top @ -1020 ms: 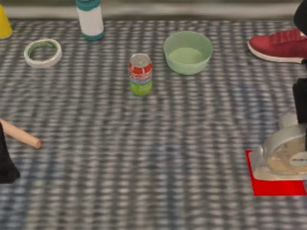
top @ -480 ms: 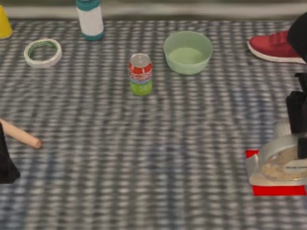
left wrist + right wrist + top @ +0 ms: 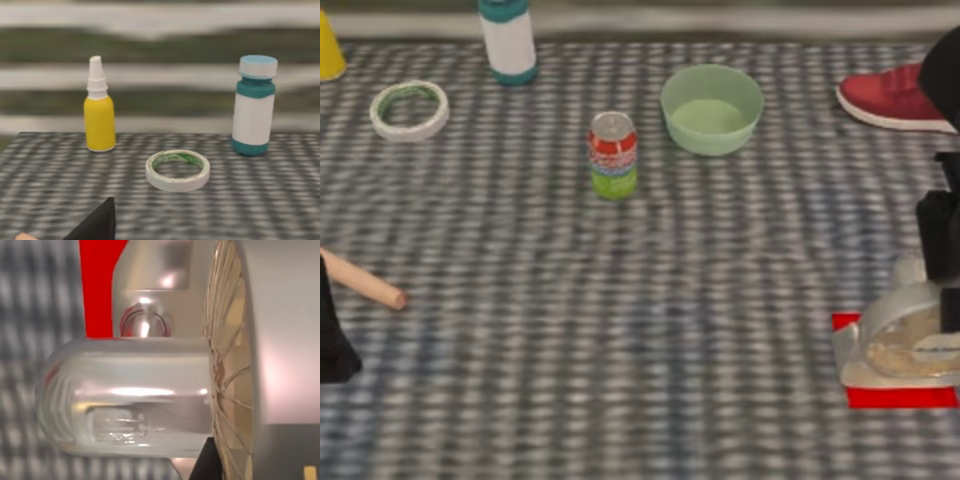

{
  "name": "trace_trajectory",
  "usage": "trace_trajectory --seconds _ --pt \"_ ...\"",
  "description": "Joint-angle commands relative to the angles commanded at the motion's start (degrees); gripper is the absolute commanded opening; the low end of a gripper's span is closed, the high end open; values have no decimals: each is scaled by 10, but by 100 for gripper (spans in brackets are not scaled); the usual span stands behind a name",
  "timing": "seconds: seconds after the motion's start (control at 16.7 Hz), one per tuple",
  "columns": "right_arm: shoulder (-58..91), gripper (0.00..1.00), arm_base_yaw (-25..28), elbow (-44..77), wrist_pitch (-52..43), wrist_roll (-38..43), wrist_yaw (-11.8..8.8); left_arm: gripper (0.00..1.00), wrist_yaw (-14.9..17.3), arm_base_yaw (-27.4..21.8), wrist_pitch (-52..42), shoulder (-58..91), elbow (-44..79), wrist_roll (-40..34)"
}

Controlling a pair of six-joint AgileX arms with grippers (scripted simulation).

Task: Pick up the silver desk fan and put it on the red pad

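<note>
The right gripper [image 3: 948, 300], fingers hidden so their state cannot be told, holds position over the silver desk fan [image 3: 905, 340], seated on the red pad [image 3: 900, 397], near right. The left arm sits parked at left.

A tape roll [image 3: 177, 170] lies on the woven table [image 3: 260, 200], a yellow bottle [image 3: 99, 116] at its ten o'clock, a teal-capped jar [image 3: 254, 106] at two, and a dark shape, perhaps gripper [image 3: 97, 226], at seven.
</note>
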Motion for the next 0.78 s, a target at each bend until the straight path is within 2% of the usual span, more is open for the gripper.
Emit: trace_trajectory --seconds 0.42,0.78 --pt "0 98 0 0 0 0 0 100 0 0 0 0 0 0" --pt "0 100 0 0 0 0 0 100 0 0 0 0 0 0"
